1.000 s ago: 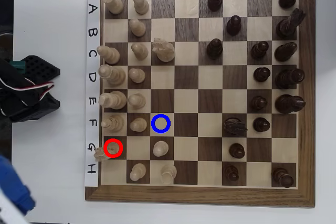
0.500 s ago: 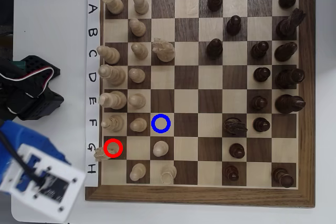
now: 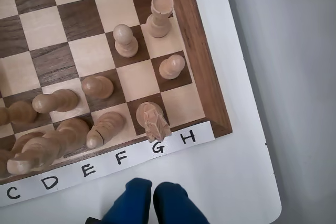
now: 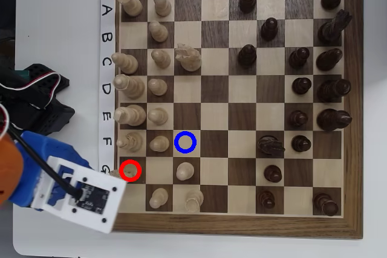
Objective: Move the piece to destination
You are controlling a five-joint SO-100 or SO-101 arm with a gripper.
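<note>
claw point(image 3: 152, 195) seemingly closed, near the piece point(image 3: 153, 120), apart

Bright even light, soft shadows; wrist view sharp, near pincer tips blurred.

The overhead view looks straight down on the whole chessboard point(image 4: 230, 107). The wrist view hangs close over the board's near edge, facing down. Both share the corner at row H.

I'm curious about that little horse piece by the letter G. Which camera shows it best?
The wrist view: the knight stands in plain sight on its dark square. In the overhead view the arm's camera housing covers part of it.
</note>
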